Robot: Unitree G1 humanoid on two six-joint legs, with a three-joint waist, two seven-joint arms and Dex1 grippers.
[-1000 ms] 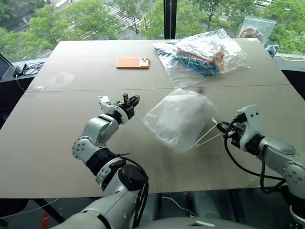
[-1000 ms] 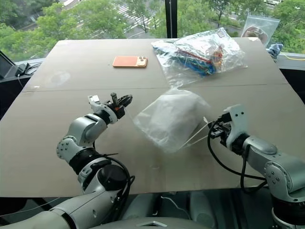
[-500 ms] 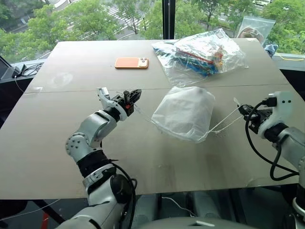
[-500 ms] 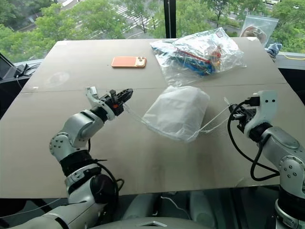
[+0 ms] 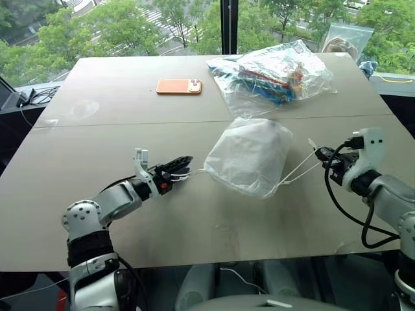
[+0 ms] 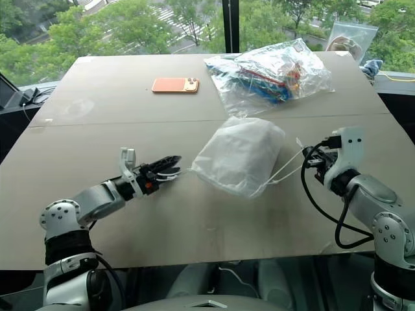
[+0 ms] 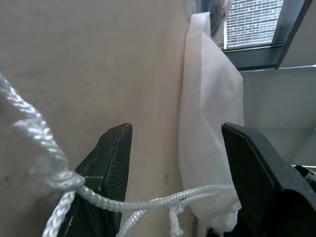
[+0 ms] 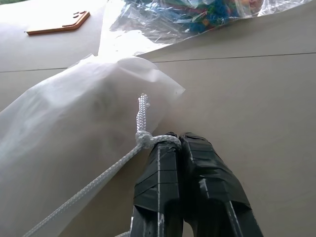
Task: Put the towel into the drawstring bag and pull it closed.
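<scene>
cords out on both sides now: the thin white translucent drawstring bag [image 5: 249, 157] sits plump mid-table, the towel presumably inside, though it can't be made out through the fabric. the right gripper [image 8: 178, 143] has its black fingers pressed together on the knotted white cord [image 8: 142, 129], line running taut to the bag. the left gripper [image 7: 177, 168] stands spread, its cord [image 7: 148, 200] draped loose between the fingers. best re-pinch there, then pull outward evenly, level with the wide beige table [image 5: 130, 84].
</scene>
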